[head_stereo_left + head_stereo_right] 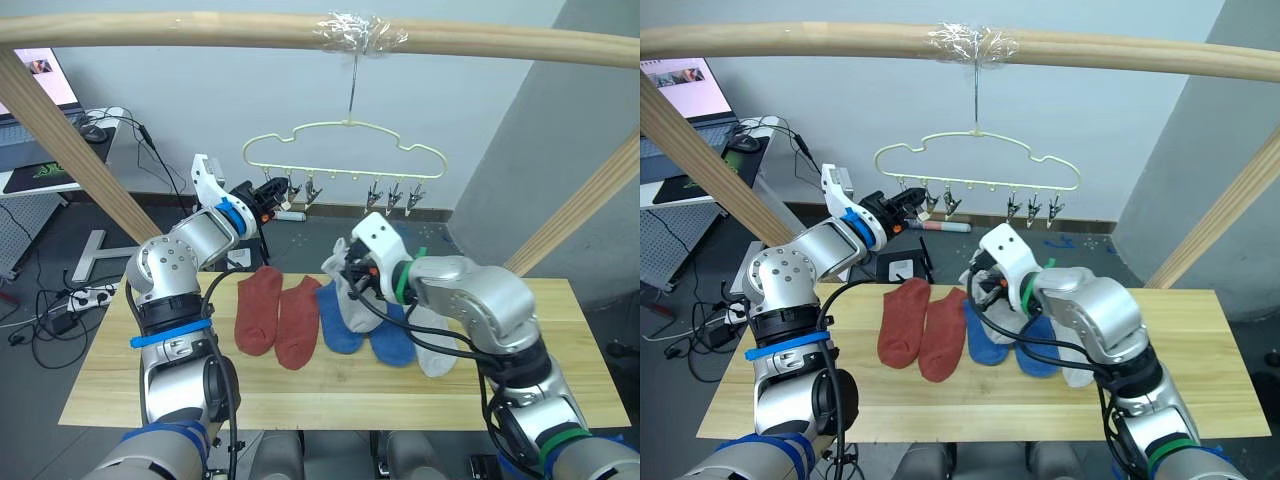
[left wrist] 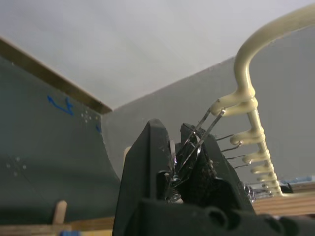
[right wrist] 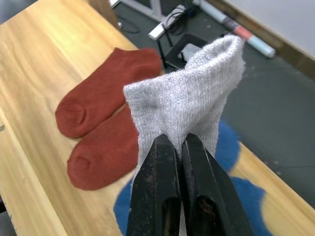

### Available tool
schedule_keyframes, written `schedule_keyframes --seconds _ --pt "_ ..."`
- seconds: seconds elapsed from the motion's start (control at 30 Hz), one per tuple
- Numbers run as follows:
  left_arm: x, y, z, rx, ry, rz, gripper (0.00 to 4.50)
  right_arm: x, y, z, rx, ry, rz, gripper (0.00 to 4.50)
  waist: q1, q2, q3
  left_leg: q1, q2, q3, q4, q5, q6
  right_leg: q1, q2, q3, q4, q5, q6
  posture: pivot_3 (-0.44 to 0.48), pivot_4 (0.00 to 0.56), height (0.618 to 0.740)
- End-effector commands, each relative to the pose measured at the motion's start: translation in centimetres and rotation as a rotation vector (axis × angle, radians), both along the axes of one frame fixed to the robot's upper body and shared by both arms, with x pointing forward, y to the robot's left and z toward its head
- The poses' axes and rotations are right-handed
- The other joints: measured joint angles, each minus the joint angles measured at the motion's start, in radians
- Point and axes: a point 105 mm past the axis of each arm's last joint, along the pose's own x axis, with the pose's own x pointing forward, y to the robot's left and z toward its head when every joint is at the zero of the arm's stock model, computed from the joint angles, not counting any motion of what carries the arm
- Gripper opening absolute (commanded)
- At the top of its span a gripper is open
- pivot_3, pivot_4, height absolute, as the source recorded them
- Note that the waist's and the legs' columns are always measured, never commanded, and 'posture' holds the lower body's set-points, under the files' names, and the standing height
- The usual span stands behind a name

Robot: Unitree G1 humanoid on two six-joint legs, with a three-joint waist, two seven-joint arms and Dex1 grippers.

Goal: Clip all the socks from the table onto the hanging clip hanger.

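The pale yellow-green clip hanger (image 1: 345, 150) hangs by its hook from the wooden pole, with a row of small metal clips beneath it. My left gripper (image 1: 268, 195) is raised to the hanger's left end and shut on the leftmost clip (image 2: 197, 142), squeezing its wire handles. Just above the table (image 1: 150, 370), my right gripper (image 3: 178, 140) is shut on a light grey sock (image 3: 187, 103), which hangs from it over the blue ones. Two rust-red socks (image 1: 258, 308) (image 1: 298, 320), two blue socks (image 1: 340, 322) (image 1: 392, 338) and another light grey sock (image 1: 435, 352) lie in a row on the table.
A thick wooden pole frame (image 1: 200, 30) spans overhead, with slanted legs at both sides. A white desk with a laptop (image 1: 40, 90) stands at the far left. Cables and a power strip (image 1: 85, 295) lie on the floor to the left of the table.
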Motion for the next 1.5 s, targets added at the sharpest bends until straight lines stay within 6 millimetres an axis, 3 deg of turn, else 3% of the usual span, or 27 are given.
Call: schedule_keyframes --seconds 0.03,0.33,0.6,0.97,1.5 --pt "-0.1 0.9 0.5 -0.033 0.022 0.019 0.31 0.5 1.9 1.7 0.026 -0.076 0.058 0.02 -0.003 0.0 0.0 0.0 0.0 0.0 0.0 0.0 0.0 0.0 0.0 0.0 0.0 0.0 0.0 0.07 0.217 0.74" --pt "-0.3 1.4 0.5 -0.099 0.098 0.0 0.31 1.1 4.9 2.3 0.041 -0.09 0.152 0.02 -0.006 0.0 0.0 0.0 0.0 0.0 0.0 0.0 0.0 -0.001 0.0 0.0 0.0 0.0 0.0 0.081 0.213 0.74" --pt "-0.6 1.1 0.3 -0.09 0.113 -0.017 0.31 1.8 6.4 3.1 0.048 -0.112 0.199 0.02 -0.005 0.0 0.0 0.0 0.0 0.0 -0.001 0.0 -0.001 -0.001 0.0 0.0 0.0 0.0 0.0 0.111 0.205 0.74" --pt "-0.8 1.1 0.0 -0.07 0.094 -0.018 0.31 2.2 6.6 4.2 0.029 -0.148 0.236 0.02 -0.003 0.0 0.0 0.0 0.0 0.0 -0.002 0.002 -0.004 -0.002 0.0 -0.001 0.0 0.0 0.0 0.123 0.196 0.74" --pt "-0.7 1.1 0.0 -0.08 0.088 -0.019 0.31 2.5 6.2 3.6 -0.002 -0.125 0.234 0.02 -0.002 0.0 0.0 0.0 0.0 0.0 -0.002 0.002 -0.004 -0.002 0.0 -0.001 0.0 0.0 0.0 0.127 0.193 0.74"
